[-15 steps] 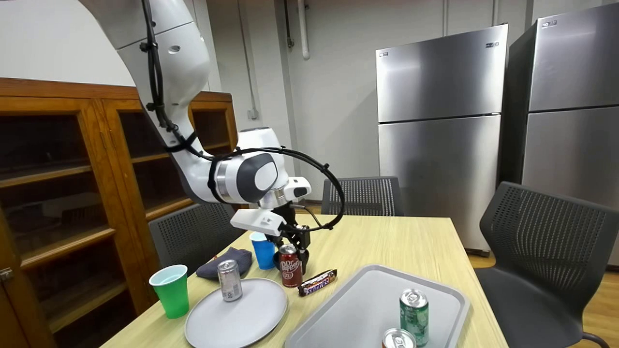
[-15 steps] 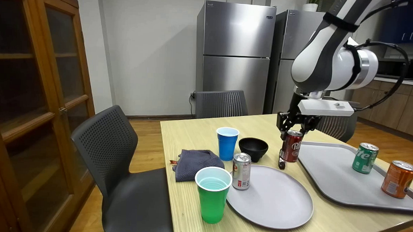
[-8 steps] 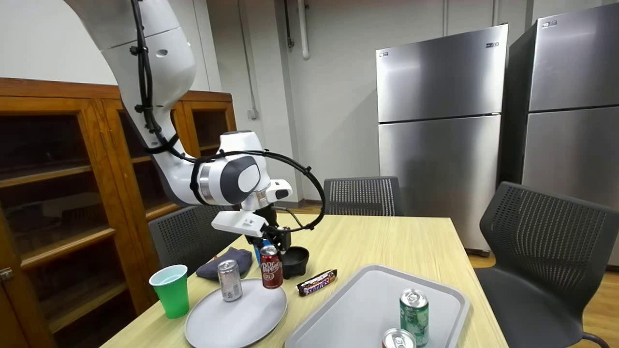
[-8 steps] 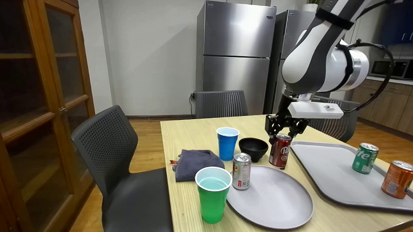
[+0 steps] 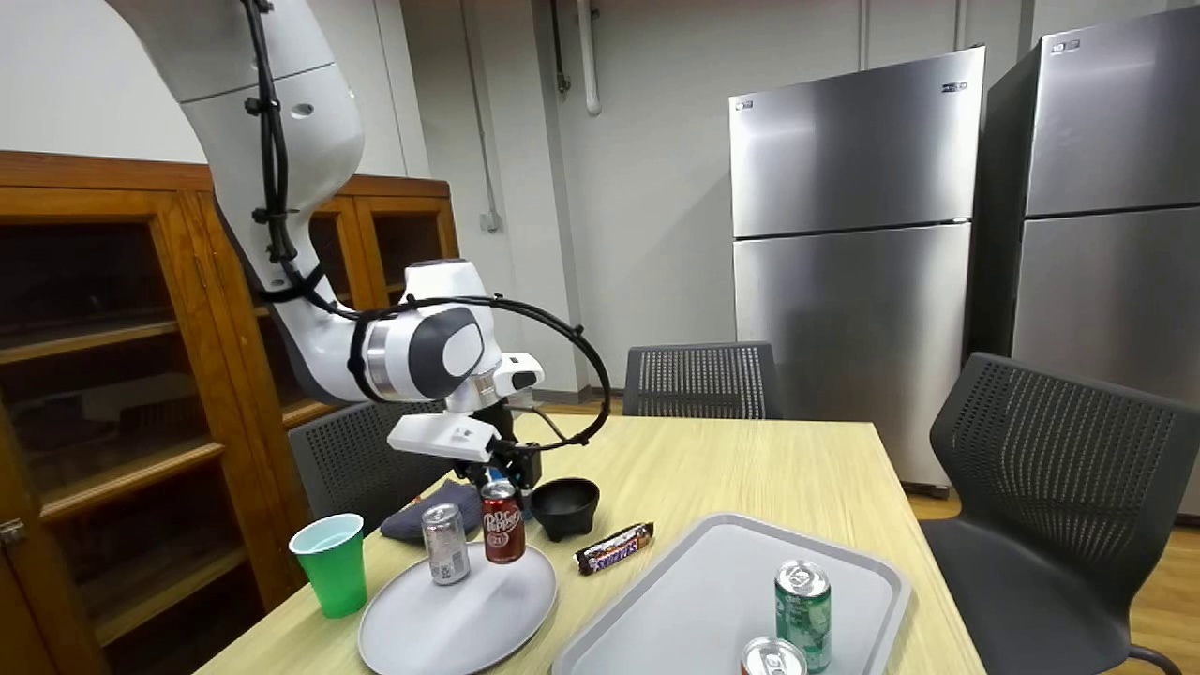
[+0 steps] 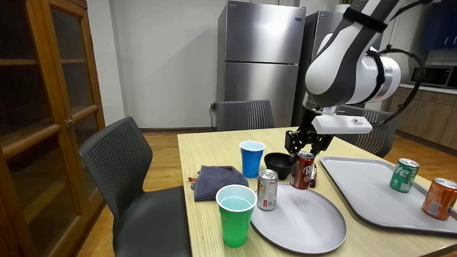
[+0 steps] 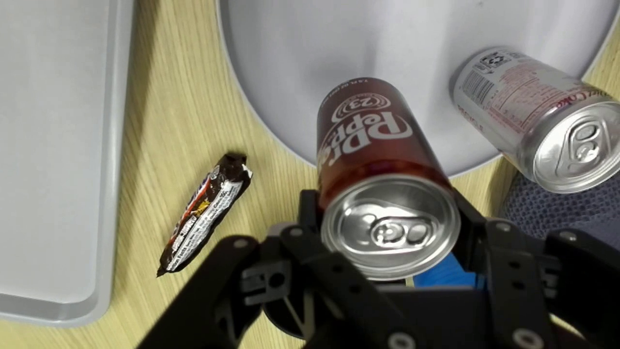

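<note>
My gripper (image 7: 390, 218) is shut on a dark red Dr Pepper can (image 7: 373, 131), with a finger on each side near its silver top. In both exterior views the can (image 6: 302, 171) is upright at the far rim of the round grey plate (image 5: 450, 628); whether its base touches the plate I cannot tell. A silver Diet Coke can (image 7: 523, 97) stands on that plate beside it. Close behind the gripper are a black bowl (image 5: 564, 506) and a blue cup (image 6: 251, 159), which the arm mostly hides in an exterior view.
A Snickers bar (image 7: 206, 213) lies between plate and grey tray (image 5: 694, 591). The tray bears a green can (image 6: 404, 174) and an orange can (image 6: 441, 198). By the plate are a green cup (image 5: 333, 567) and a dark cloth (image 6: 217, 183). Chairs surround the table.
The arm has carried the Dr Pepper can leftward in both exterior views, away from the Snickers bar to the plate's rim. The black bowl and the bar show more now. The grip is unchanged.
</note>
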Robot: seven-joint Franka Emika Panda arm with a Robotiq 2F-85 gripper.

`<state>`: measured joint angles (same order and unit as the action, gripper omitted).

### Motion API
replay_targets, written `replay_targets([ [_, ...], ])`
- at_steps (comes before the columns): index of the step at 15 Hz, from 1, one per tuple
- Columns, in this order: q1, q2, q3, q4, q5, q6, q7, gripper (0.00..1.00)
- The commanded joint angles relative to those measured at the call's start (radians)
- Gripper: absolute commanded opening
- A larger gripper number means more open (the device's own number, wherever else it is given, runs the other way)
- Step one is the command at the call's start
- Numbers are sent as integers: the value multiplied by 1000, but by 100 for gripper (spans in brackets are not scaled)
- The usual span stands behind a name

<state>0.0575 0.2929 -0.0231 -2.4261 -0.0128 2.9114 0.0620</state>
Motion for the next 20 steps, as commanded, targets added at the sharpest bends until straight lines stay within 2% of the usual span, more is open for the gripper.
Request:
replay_targets([
  [1, 16, -4, -7, -5, -41, 16, -4, 38],
  [9, 55, 61, -42, 25, -94, 55, 22, 38],
  [20, 96, 139, -65, 85, -84, 75, 17, 38],
])
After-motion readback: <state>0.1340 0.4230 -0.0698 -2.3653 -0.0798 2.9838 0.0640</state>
